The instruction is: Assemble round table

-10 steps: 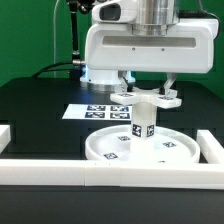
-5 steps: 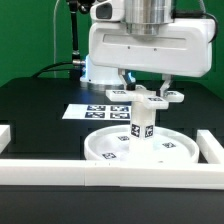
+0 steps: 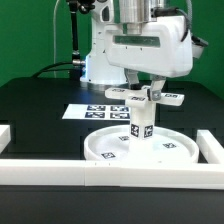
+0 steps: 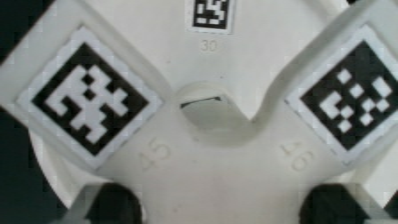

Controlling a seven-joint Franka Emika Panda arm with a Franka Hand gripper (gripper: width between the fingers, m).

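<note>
Several black-and-white square tags are the only printing we can make out: two on the side of the short cylindrical leg (image 3: 141, 128), some on the large rimmed round disc (image 3: 170, 156), and more on the marker board (image 3: 85, 110) lying at about ten o'clock from the disc. In the wrist view two tags sit on the arms of the cross-shaped base piece (image 4: 199, 120) and a third, upper one on the disc below, with faint raised digits beneath the upper one that read 30. We see the gripper (image 3: 148, 93) hanging directly over the leg, its fingers (image 3: 136, 84) flanking the middle of the cross-shaped base piece, which rests on top of the upright leg; whether the pads are pressing on it or stand slightly off we cannot tell. The leg stands in the centre of the disc. The disc lies on a black table (image 3: 40, 100), with long white border rails (image 3: 50, 172) along the near edge at six o'clock and at both sides. Behind the table we see a green wall (image 3: 30, 30).
</note>
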